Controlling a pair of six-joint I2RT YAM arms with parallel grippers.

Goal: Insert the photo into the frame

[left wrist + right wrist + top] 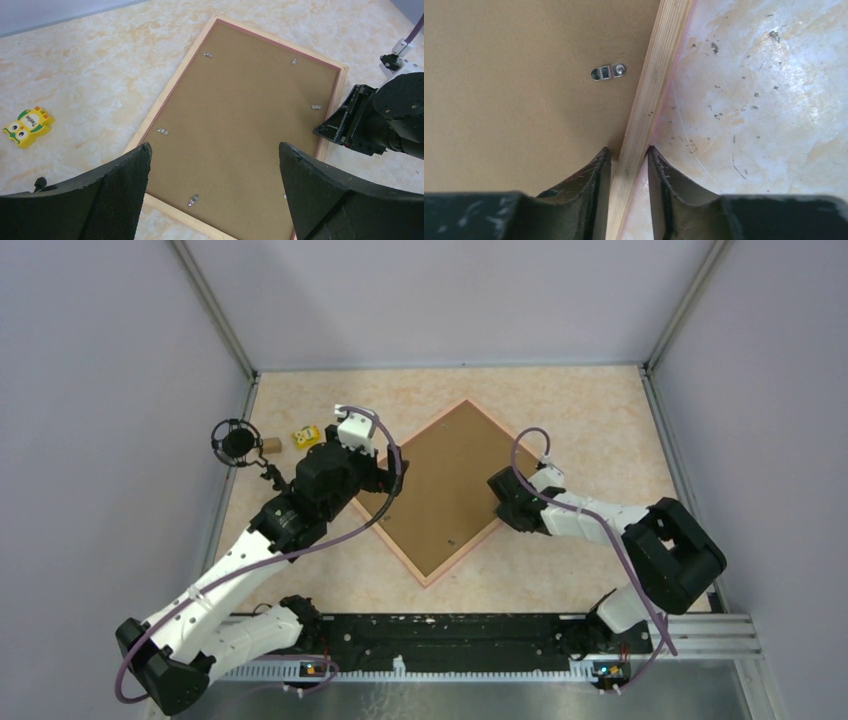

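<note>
Top view: frame [390, 543] lies back-up mid-surface [600, 410], turned like a diamond, with one yellow toy [306, 436] at its 10 o'clock. Left wrist: left pincer [214, 147] is spread wide above the board [240, 125]. Five clips [162, 131] show clearly, toy's label unreadable. Right wrist: right pincer [628, 150] is clamped on the frame's rail.

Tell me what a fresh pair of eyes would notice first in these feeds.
The frame lies back-up on the table, turned like a diamond, with the brown backing board filling it under small metal clips. The right gripper pinches the frame's right-hand rail, while the left gripper hovers open above its left side. A yellow owl toy sits left of the frame; the photo is not in sight.
</note>
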